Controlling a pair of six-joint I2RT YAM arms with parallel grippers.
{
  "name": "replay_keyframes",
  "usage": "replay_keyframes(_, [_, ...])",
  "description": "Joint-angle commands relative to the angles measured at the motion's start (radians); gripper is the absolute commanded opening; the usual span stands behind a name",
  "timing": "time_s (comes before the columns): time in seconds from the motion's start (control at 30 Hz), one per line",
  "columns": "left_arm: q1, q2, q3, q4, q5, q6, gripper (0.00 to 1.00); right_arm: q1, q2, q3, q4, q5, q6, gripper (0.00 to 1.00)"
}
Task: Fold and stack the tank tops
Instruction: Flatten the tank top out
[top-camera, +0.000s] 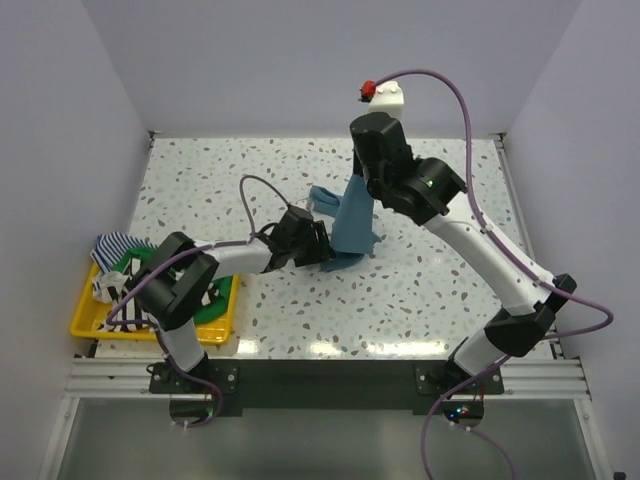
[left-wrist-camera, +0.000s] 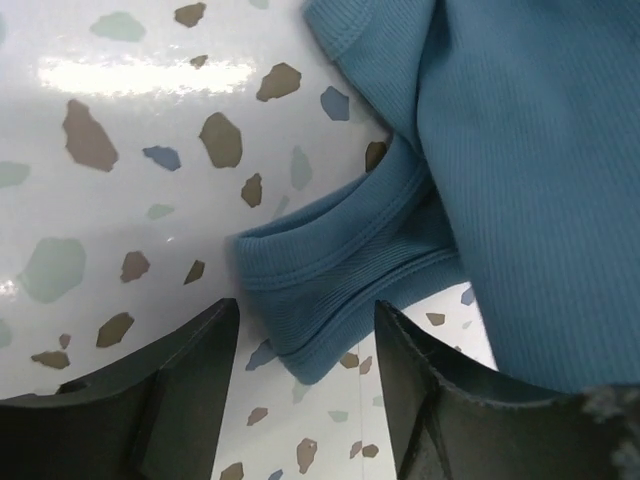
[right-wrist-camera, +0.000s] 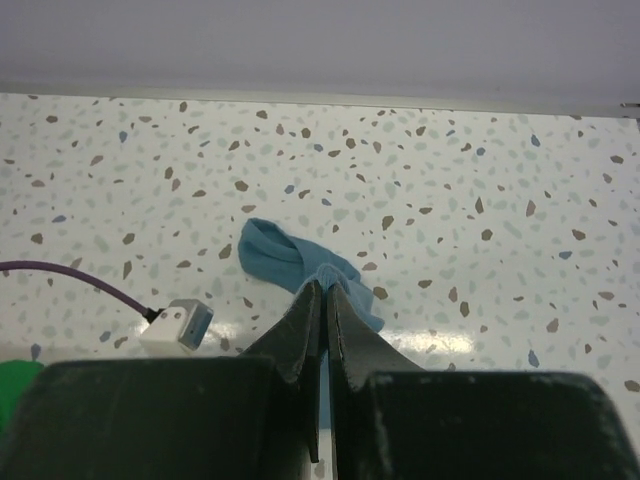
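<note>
Right tool (right-wrist-camera: 322, 290) pressed together on the teal top (top-camera: 355, 225), holding it up; left tool (left-wrist-camera: 305, 315) spread at the cloth's lower end.

From the right tool the top hangs down to the speckled counter (top-camera: 220, 170), where its bottom lies bunched. A ribbed band of it reaches in between the left tool's fingers (left-wrist-camera: 200, 350), low over the counter. Well apart, at the counter's left edge behind the left arm, a yellow basket (top-camera: 85, 325) holds a striped top (top-camera: 115, 245) and a green top (top-camera: 215, 305).
</note>
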Motion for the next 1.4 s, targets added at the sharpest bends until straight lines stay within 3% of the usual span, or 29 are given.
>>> replay_keyframes(0.0, [-0.025, 0.039, 0.068, -0.068, -0.09, -0.003, 0.6, -0.015, -0.062, -0.008, 0.021, 0.073, -0.009, 0.0])
replay_keyframes(0.07, [-0.026, 0.074, 0.101, -0.112, -0.12, 0.0, 0.52, -0.035, -0.069, -0.022, 0.018, 0.084, -0.006, 0.0])
replay_keyframes(0.1, [-0.026, 0.085, 0.113, -0.129, -0.137, 0.003, 0.4, -0.045, -0.072, -0.037, 0.017, 0.085, 0.0, 0.0])
replay_keyframes(0.17, [-0.024, 0.108, 0.15, -0.16, -0.167, 0.011, 0.26, -0.074, -0.076, -0.057, 0.003, 0.082, 0.014, 0.0])
replay_keyframes(0.2, [-0.019, 0.114, 0.162, -0.201, -0.208, 0.014, 0.13, -0.118, -0.078, -0.069, -0.003, 0.055, 0.023, 0.0])
replay_keyframes(0.27, [-0.001, 0.116, 0.199, -0.268, -0.27, 0.014, 0.0, -0.193, -0.085, -0.123, -0.018, 0.018, 0.055, 0.0])
replay_keyframes(0.5, [0.302, 0.024, 0.292, -0.399, -0.345, 0.005, 0.0, -0.319, -0.138, -0.454, -0.011, -0.057, 0.162, 0.0])
replay_keyframes(0.6, [0.39, 0.037, 0.432, -0.46, -0.37, 0.031, 0.0, -0.35, -0.125, -0.584, 0.006, -0.077, 0.196, 0.0])
replay_keyframes(0.8, [0.441, 0.249, 0.846, -0.577, -0.384, 0.101, 0.0, -0.43, -0.032, -0.727, 0.115, -0.188, 0.225, 0.0])
replay_keyframes(0.93, [0.448, 0.477, 1.239, -0.706, -0.378, 0.135, 0.0, -0.443, 0.03, -0.749, 0.155, -0.238, 0.239, 0.0])
replay_keyframes(1.03, [0.45, 0.53, 1.39, -0.77, -0.356, 0.151, 0.0, -0.454, 0.075, -0.781, 0.196, -0.255, 0.244, 0.0])
replay_keyframes(1.07, [0.448, 0.518, 1.386, -0.747, -0.355, 0.157, 0.0, -0.466, 0.089, -0.784, 0.204, -0.26, 0.244, 0.0])
replay_keyframes(1.17, [0.462, 0.455, 1.285, -0.643, -0.294, 0.19, 0.0, -0.48, 0.154, -0.79, 0.224, -0.289, 0.248, 0.12])
replay_keyframes(1.2, [0.468, 0.462, 1.291, -0.652, -0.273, 0.184, 0.0, -0.48, 0.163, -0.787, 0.224, -0.295, 0.255, 0.2])
replay_keyframes(1.3, [0.47, 0.507, 1.325, -0.692, -0.249, 0.194, 0.0, -0.468, 0.14, -0.804, 0.25, -0.307, 0.262, 0.32])
replay_keyframes(1.37, [0.471, 0.501, 1.284, -0.666, -0.241, 0.192, 0.0, -0.416, 0.103, -0.793, 0.229, -0.229, 0.261, 0.39])
